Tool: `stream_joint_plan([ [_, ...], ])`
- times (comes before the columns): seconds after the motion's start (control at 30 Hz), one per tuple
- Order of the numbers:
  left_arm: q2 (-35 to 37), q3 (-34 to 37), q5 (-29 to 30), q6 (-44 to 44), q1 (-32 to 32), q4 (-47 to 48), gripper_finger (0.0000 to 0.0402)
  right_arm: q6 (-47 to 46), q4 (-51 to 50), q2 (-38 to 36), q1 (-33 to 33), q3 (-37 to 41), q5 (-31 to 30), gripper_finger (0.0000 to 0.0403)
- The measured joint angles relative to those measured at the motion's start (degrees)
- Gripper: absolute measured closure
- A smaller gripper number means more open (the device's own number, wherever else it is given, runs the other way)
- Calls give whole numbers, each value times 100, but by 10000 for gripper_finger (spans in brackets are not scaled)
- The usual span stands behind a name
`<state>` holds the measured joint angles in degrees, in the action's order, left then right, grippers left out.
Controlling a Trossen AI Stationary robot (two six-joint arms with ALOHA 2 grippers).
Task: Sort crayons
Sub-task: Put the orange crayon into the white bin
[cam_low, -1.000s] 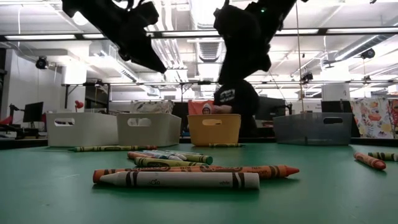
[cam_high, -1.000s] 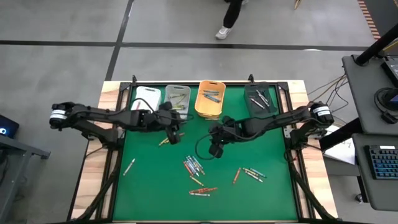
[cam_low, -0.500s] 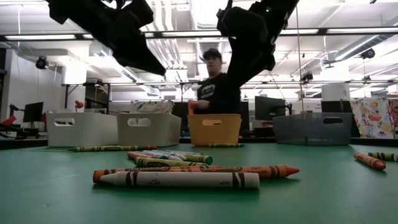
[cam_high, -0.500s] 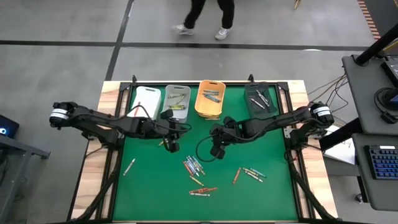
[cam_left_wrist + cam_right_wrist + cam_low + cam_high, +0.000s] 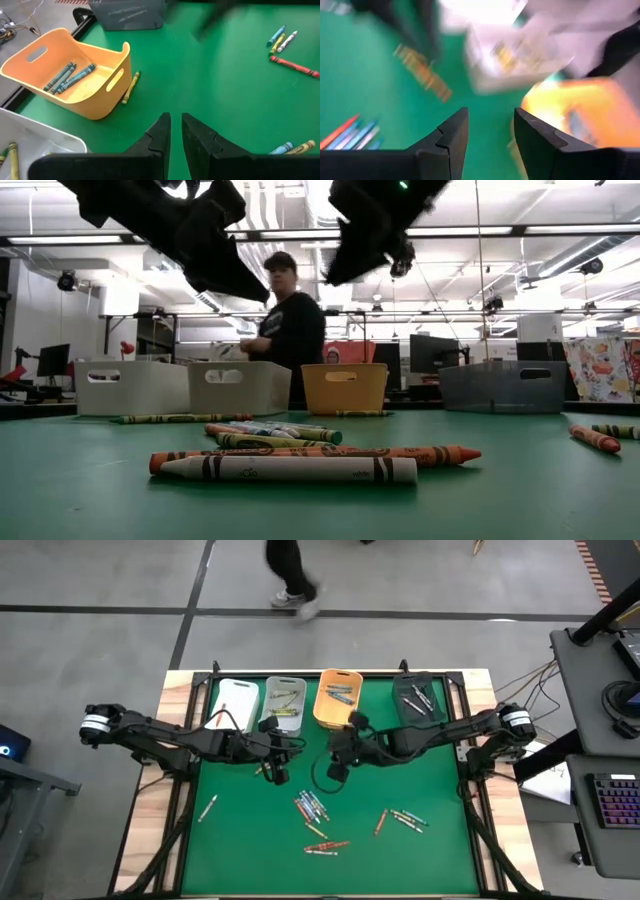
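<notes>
The small paper-wrapped wax crayons [image 5: 313,808] lie mostly loose in a cluster on the green-topped desk [image 5: 230,850], in its middle toward the near edge, with a few more toward the right edge, one alone near the left edge, and a yellow one just beside the orange plastic bin [image 5: 337,698]. Others already lie in the row of four bins along the far edge: the orange one, a white bin [image 5: 236,698], a light grey bin [image 5: 286,700] and a dark grey bin [image 5: 416,698].

These sticks should be very light, stiff but brittle, likely to snap if bent or squeezed hard. The paper sleeve ought to give more grip than bare wax. Being round, they may roll when nudged. A pinch across the wrapped middle, fingers straddling the stick, looks safest; those lying packed side by side may need separating first.

The left gripper [image 5: 173,131] hovers above the desk left of centre, its fingers nearly pressed together with only a thin slit and nothing between them. The right gripper [image 5: 487,131] hangs near the orange bin, fingers spread and empty.

The wrappers carry dark bands and an oval mark, but no writing is legible. A person stands beyond the far edge.
</notes>
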<state>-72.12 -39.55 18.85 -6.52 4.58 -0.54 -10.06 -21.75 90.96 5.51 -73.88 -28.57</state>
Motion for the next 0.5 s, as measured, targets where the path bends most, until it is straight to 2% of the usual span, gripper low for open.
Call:
stream_joint_plan([
  [0.1,7,0,2,-87,28,123,372,890,521,-2,-212,-280,-441,255],
  [0.27,37,0,-2,-343,95,559,372,2230,1656,-2,-675,-579,-254,255],
  [0.37,94,-2,0,-589,140,940,372,2051,1258,-2,-950,-859,485,255],
  [0.5,118,-4,0,-1089,164,1571,372,924,-623,-5,-1170,-1340,2006,255],
])
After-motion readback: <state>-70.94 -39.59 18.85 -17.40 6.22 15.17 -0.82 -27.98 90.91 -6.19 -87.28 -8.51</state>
